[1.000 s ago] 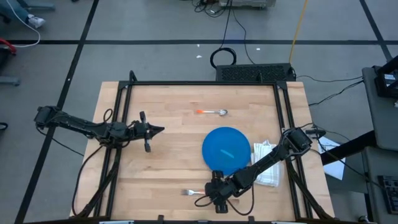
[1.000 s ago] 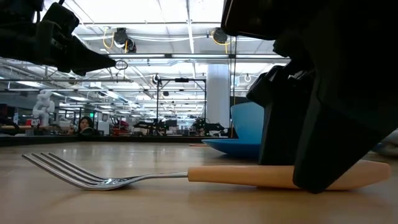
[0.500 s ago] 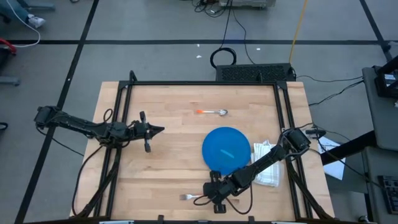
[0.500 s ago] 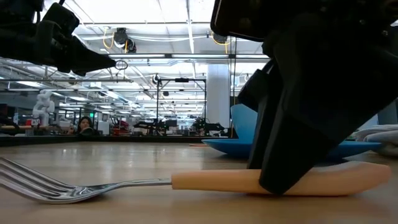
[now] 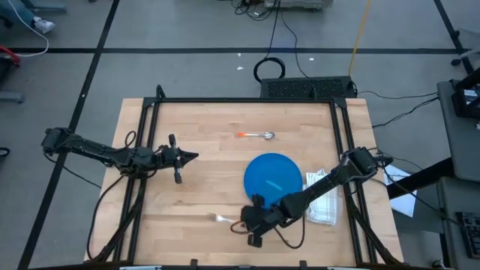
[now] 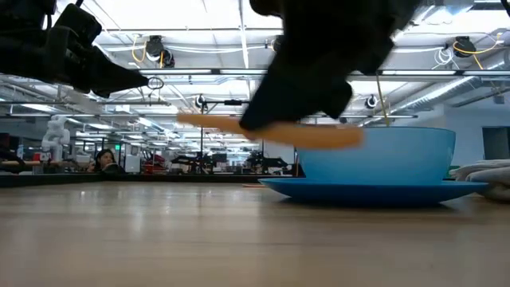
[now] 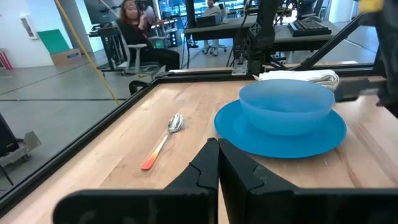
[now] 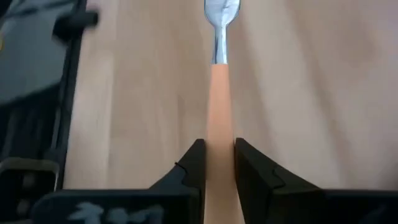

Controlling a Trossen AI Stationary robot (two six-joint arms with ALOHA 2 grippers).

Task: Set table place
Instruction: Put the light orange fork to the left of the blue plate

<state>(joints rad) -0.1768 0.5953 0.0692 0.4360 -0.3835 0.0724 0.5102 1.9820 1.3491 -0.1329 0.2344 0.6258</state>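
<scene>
A fork [image 5: 223, 219] with a pale orange handle is in my right gripper [image 5: 246, 220], which is shut on it near the table's [image 5: 187, 195] near edge, left of the blue plate [image 5: 253, 187]. In the low view the fork's handle [image 6: 271, 131] is off the tabletop. A blue bowl [image 6: 374, 155] stands on the plate [image 6: 374, 188]. A spoon [image 5: 256, 135] with an orange handle lies flat farther back. My left gripper [image 5: 191, 156] is shut and empty over the table's left part. My right gripper pinches the fork's orange handle [image 8: 219, 127] by its two sides between the two fingers [image 8: 196, 163]. The handle runs forward along the fingers, with the metal neck [image 8: 221, 37] ahead of them. The gripper comes from the table's right, slanting down. The fork is lifted clear, about level.
A folded white napkin [image 5: 324, 204] lies right of the plate at the table's right edge. The black frame rails [image 5: 142, 150] run along the table's sides. There is bare wood left of the plate and along the near edge.
My right gripper has lifted the fork, which lay flat on the table, clear of the wood. It has carried it toward the table's left edge and a little toward the far edge, still shut on the handle.
</scene>
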